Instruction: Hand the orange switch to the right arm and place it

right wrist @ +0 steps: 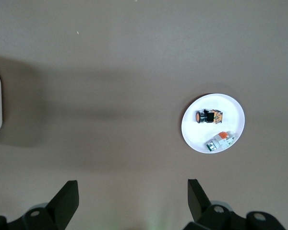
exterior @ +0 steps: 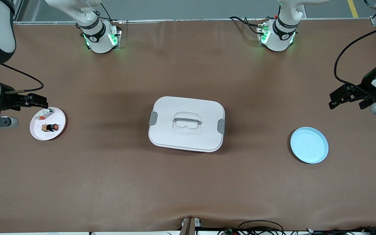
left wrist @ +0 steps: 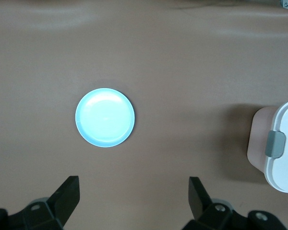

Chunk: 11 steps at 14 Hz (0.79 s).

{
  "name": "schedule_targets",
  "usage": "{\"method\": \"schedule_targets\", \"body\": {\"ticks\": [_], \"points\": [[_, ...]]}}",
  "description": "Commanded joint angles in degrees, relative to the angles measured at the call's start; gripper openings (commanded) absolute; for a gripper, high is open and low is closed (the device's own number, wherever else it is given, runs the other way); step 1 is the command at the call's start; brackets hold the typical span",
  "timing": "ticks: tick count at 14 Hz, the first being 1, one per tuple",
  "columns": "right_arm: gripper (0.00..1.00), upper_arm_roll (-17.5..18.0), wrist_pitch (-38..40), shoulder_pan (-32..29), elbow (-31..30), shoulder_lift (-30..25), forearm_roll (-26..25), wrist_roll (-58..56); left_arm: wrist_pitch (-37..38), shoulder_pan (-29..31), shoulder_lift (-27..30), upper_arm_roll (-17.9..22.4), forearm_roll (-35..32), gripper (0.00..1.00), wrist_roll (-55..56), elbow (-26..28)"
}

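The orange switch [exterior: 50, 127], a black body with a round orange cap, lies on its side on a small white plate [exterior: 59, 122] at the right arm's end of the table. It also shows in the right wrist view [right wrist: 207, 116] on the plate [right wrist: 233, 112]. My right gripper [exterior: 42, 101] hangs open and empty in the air by the plate's edge; in its own view [right wrist: 133, 187] only bare table lies between the fingers. My left gripper [exterior: 333, 99] hangs open and empty over the left arm's end of the table; its own view [left wrist: 132, 184] shows the same.
A silver-and-clear piece [exterior: 44, 114] with an orange bit shares the white plate [right wrist: 220, 141]. A white lidded box [exterior: 186, 124] with grey clips sits mid-table. A light blue plate [exterior: 309, 145] lies toward the left arm's end [left wrist: 105, 117].
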<state>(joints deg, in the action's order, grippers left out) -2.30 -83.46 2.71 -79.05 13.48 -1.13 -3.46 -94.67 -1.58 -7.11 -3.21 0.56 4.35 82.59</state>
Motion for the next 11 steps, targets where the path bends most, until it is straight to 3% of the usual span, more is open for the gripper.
{"method": "schedule_targets", "body": {"ticks": [1, 8, 11], "points": [[1.0, -0.42, 1.54, -0.07, 1.8, -0.73, -0.1, 1.27, 0.63, -0.09, 0.69, 0.05, 0.67, 1.0, 0.57, -0.06], [1.0, -0.42, 4.98, 0.37, 2.33, -3.98, -1.33, 2.92, 0.72, 0.0, 0.61, 0.05, 0.67, 1.0, 0.57, -0.06], [1.0, -0.77, 5.33, -1.21, 2.41, -4.86, 0.77, 3.29, 0.71, 0.0, 0.61, 0.05, 0.67, 1.0, 0.57, -0.06]]}}
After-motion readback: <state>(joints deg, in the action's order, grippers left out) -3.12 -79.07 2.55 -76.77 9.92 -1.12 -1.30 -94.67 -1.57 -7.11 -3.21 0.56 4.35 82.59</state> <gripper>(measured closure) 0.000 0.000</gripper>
